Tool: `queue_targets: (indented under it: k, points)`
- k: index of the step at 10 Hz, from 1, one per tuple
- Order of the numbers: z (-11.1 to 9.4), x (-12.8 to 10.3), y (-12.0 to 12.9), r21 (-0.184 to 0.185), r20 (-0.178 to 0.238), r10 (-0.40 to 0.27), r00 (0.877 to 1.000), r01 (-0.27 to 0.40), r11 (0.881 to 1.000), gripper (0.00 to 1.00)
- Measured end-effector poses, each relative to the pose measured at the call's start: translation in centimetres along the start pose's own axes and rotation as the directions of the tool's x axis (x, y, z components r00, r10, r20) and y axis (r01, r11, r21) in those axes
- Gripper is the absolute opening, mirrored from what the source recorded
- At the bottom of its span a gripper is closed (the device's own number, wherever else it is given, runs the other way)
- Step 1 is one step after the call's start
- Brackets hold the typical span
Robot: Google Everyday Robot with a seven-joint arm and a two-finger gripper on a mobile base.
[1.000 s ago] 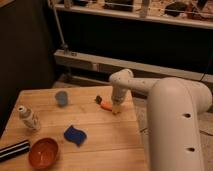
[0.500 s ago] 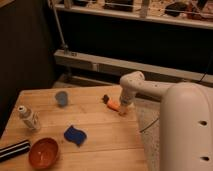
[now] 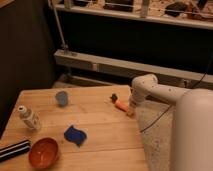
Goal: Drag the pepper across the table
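The pepper [image 3: 120,105], a slim orange piece with a dark stub [image 3: 114,97] at its far-left end, lies on the light wooden table [image 3: 100,122] near the right edge. My gripper [image 3: 131,108] points down at the pepper's right end, right at the table's right edge, on the end of the white arm [image 3: 150,90] that reaches in from the right. The gripper tip hides the pepper's right end.
A blue-grey cup [image 3: 61,98] stands at the back middle. A small bottle [image 3: 29,119] stands at the left. A dark-blue wavy piece [image 3: 75,135], an orange bowl [image 3: 43,152] and a dark striped object [image 3: 14,150] lie at the front left. A rail and shelving run behind the table.
The gripper has moved right toward the table's right edge, and the pepper has slid right with it.
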Motion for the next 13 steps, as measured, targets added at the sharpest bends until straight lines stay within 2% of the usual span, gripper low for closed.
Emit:
queue_targets:
  k: [1,2,3,4,5,6,7,9,11,13]
  points:
    - [0.0,1.2,-0.6,0.000,0.004,0.020,1.000,-0.020,1.000,0.11]
    - [0.8,4.8,-1.0,-0.010,-0.020,0.053,0.998,-0.054,0.999,0.11]
    - [0.0,5.3,-2.0,0.002,0.004,0.080,0.997,-0.080,0.997,0.11]
    - [-0.1,6.6,-2.3,-0.002,0.013,0.108,0.994,-0.108,0.994,0.12]
    - [-0.7,7.3,-3.0,0.006,0.027,0.128,0.991,-0.129,0.992,0.17]
    - [-1.2,9.1,-3.6,0.007,0.034,0.161,0.986,-0.162,0.987,0.30]
    - [-1.5,9.6,-3.7,0.009,0.041,0.172,0.984,-0.173,0.985,0.39]
    - [-2.0,9.9,-3.6,0.013,0.046,0.177,0.983,-0.178,0.984,0.62]
    - [-2.3,10.0,-3.4,0.015,0.044,0.181,0.983,-0.182,0.983,0.78]
    - [-2.5,10.2,-3.2,0.022,0.035,0.190,0.981,-0.191,0.981,0.80]
